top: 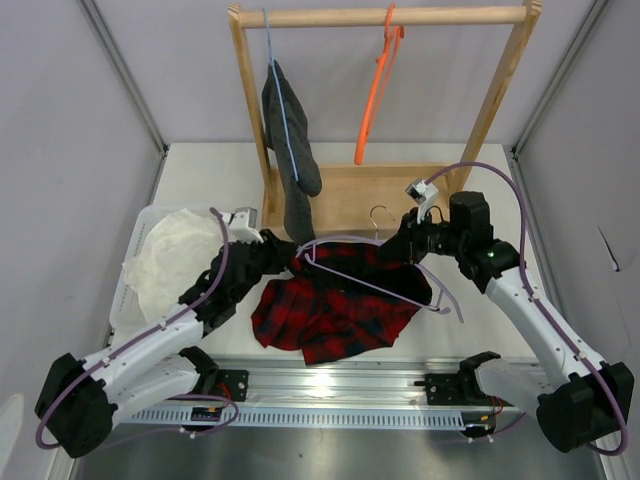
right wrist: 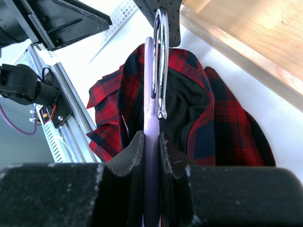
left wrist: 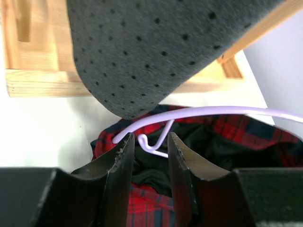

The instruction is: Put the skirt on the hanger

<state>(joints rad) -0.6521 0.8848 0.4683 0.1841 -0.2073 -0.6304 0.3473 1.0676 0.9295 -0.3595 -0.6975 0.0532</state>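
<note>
So the right tool (right wrist: 151, 142) is clamped on the hanger (right wrist: 148, 85) over the skirt (top: 330, 310), left tool (left wrist: 150, 156) spread apart around its tip, grey dotted garment (left wrist: 156, 52) crowding just above.

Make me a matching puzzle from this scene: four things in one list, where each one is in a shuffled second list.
Things
1. skirt
2. lilac hanger
3. orange hanger
4. grey dotted garment

Places
A. hanging bare near the middle of the wooden rail
B. clamped in the right gripper
C. crumpled on the table
D. hanging near the rail's left end

Pairs: 1-C, 2-B, 3-A, 4-D
</note>
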